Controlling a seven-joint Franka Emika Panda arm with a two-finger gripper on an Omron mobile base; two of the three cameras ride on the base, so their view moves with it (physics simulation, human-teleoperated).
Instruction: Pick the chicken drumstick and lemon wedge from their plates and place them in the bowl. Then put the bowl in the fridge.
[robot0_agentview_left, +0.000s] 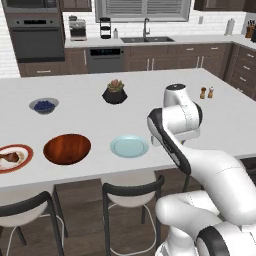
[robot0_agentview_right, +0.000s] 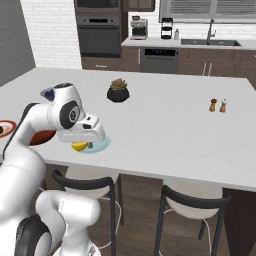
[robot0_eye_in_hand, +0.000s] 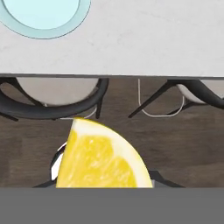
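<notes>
Left base view: wooden bowl (robot0_agentview_left: 67, 148) sits between the drumstick's plate (robot0_agentview_left: 25, 159) and the bare light-blue plate (robot0_agentview_left: 129, 146) on the counter (robot0_agentview_left: 150, 100).

Right base view: the hand (robot0_agentview_right: 81, 145) has the lemon wedge (robot0_agentview_right: 79, 146) off the counter's near edge.

Hand view: lemon wedge (robot0_eye_in_hand: 99, 158) pinched, held off the counter's edge. I'd carry it level across and release low over the bowl's middle.
</notes>
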